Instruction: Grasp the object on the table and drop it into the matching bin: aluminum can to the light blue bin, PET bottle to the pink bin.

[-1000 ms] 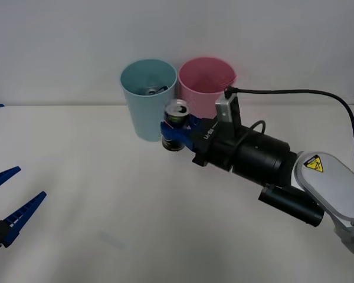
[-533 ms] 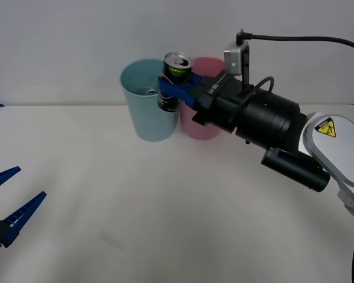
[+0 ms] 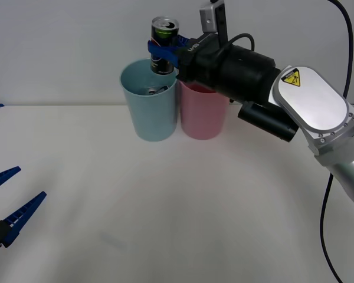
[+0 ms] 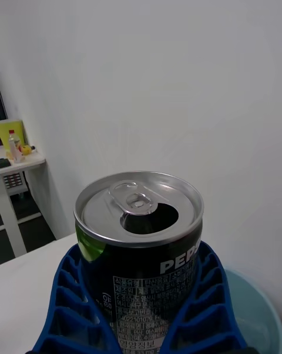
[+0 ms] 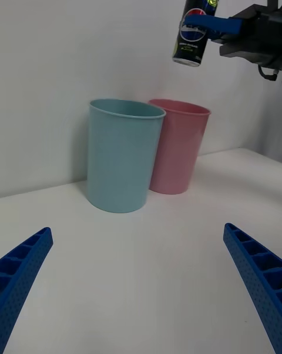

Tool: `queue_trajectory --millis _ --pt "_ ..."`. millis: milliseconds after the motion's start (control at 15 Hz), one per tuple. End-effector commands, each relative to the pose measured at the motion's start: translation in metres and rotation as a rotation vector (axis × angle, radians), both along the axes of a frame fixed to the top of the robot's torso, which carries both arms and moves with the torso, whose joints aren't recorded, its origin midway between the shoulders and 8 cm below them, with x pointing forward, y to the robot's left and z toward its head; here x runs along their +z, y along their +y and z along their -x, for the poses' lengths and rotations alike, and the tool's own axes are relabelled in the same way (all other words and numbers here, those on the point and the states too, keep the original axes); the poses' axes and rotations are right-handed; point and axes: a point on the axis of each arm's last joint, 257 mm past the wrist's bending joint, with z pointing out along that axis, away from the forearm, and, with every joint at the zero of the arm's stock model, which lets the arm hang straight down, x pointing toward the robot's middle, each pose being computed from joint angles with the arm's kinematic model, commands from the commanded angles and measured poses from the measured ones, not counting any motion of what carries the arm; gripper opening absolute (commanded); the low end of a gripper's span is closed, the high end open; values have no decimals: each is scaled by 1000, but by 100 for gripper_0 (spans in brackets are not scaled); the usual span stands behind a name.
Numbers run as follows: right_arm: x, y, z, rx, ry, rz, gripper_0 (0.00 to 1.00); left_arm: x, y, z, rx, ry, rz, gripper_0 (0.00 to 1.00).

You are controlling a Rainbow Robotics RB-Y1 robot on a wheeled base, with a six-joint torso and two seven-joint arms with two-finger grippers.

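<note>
Although partly covered by blue fingers [image 4: 76, 307] in the right wrist view, aluminum can [image 3: 164, 46] readable enough: silver top, tab opened, dark side with white lettering cut off by a finger. Lower part of can seen from front against the light blue bin's opening; can't tell there how far above the rim it sits. In left wrist view, clearly well above both bins, slightly tilted. Something small and metallic inside light blue bin [image 3: 148, 99], too small to identify. Pink bin [image 3: 203, 109] rim partly blocked by the right arm.

Matte white table [image 3: 165, 206], plain white wall behind. In right wrist view, a small side table with a bottle off to one side, far back.

Right gripper [image 3: 163, 49] clamped on the can's sides, raised over the near-right edge of the light blue bin, close to where the two bins stand just beside each other. Left gripper [image 3: 6, 206] low at the table's left edge, fingers spread wide, well apart from bins.
</note>
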Motion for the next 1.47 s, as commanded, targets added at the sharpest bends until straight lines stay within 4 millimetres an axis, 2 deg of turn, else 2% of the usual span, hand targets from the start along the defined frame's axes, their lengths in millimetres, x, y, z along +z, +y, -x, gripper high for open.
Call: queue_trajectory --millis 67,267,467,733,800,867,1000,1267,1467 --pt "-2 16 -27 -27 20 13 0 0 0 0 0 0 0 100" --pt "-6 31 -56 -61 42 47 0 0 0 0 0 0 0 100" --pt "-13 45 -76 -93 64 72 0 0 0 0 0 0 0 100" --pt "-19 54 -86 -121 64 94 3 0 0 0 0 0 0 100" --pt "-19 53 -87 -123 62 97 9 0 0 0 0 0 0 100" --pt "-19 55 -86 -119 60 98 27 0 0 0 0 0 0 100" --pt "-20 53 -86 -121 58 101 98 0 0 0 0 0 0 100" --pt "-16 49 -82 -114 48 91 100 0 0 0 0 0 0 100" --pt "-16 34 -65 -96 17 76 100 0 0 0 0 0 0 100"
